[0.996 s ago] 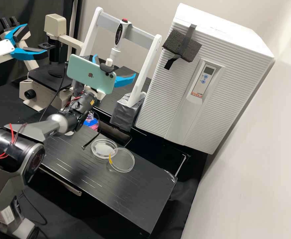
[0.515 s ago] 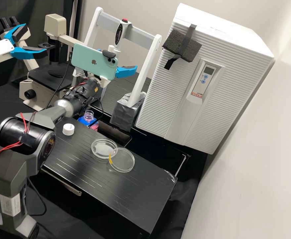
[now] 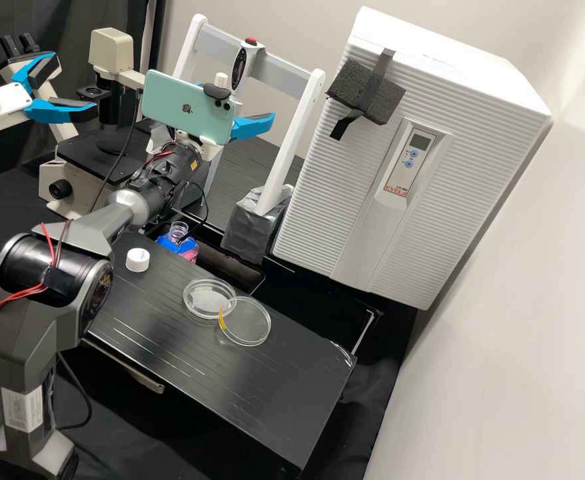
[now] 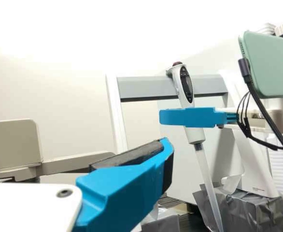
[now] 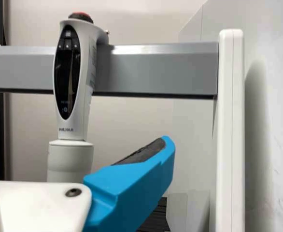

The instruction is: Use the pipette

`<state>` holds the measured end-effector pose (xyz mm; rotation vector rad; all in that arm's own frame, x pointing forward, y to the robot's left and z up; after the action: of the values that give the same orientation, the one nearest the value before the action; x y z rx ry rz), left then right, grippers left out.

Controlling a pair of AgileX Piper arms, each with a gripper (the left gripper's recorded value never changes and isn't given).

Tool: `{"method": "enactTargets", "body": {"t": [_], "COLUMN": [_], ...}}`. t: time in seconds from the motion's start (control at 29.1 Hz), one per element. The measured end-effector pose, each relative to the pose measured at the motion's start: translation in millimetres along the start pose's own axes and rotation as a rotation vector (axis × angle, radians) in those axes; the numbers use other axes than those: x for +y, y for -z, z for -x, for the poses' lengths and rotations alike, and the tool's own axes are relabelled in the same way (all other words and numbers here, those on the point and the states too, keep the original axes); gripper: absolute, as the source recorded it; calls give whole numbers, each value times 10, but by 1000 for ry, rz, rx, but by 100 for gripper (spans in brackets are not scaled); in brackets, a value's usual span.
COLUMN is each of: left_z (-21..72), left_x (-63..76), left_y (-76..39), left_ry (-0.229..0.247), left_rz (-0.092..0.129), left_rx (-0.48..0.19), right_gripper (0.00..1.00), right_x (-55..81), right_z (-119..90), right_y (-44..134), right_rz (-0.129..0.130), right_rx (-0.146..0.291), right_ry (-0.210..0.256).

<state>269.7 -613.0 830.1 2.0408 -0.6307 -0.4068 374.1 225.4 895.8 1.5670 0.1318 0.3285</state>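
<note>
The white pipette (image 3: 239, 63) hangs upright on the grey bar of its white rack (image 3: 291, 127) at the back of the bench. My right gripper (image 3: 242, 119) is raised to it and open. In the right wrist view the pipette's body (image 5: 74, 87) stands just inside one blue finger (image 5: 132, 186), untouched as far as I can see. The left wrist view shows a right finger (image 4: 194, 117) crossing the pipette's lower shaft (image 4: 195, 135). My left gripper (image 3: 72, 85) hovers open at the far left by the microscope, holding nothing.
A microscope (image 3: 79, 180) stands at the back left. A large white ribbed machine (image 3: 412, 153) fills the right side. On the black platform (image 3: 252, 393) lie two clear petri dishes (image 3: 209, 297) (image 3: 247, 321) and a white cap (image 3: 137, 259); an open bottle of pink liquid (image 3: 180, 241) stands behind its back edge.
The right arm has lifted its gripper up and back towards the hanging pipette, uncovering the bottle and cap below. The left gripper has barely shifted.
</note>
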Motion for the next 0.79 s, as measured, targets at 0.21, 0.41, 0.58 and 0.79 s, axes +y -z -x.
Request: {"method": "enactTargets", "body": {"t": [0.21, 0.41, 0.58, 0.79], "left_z": [1, 0, 0, -5], "left_x": [1, -3, -3, -23], "left_y": [6, 11, 11, 15], "left_ry": [0, 1, 1, 7], "left_rz": [-1, -1, -1, 0], "left_rx": [2, 3, 3, 5], "right_gripper": [0, 0, 0, 0], "right_x": [-41, -113, -113, -112], "right_z": [-17, -35, -34, -34], "right_y": [-37, -75, -82, -85], "right_rz": [2, 15, 15, 9], "right_rx": [-15, -32, -41, -44], "right_ry": [5, 35, 36, 34]}}
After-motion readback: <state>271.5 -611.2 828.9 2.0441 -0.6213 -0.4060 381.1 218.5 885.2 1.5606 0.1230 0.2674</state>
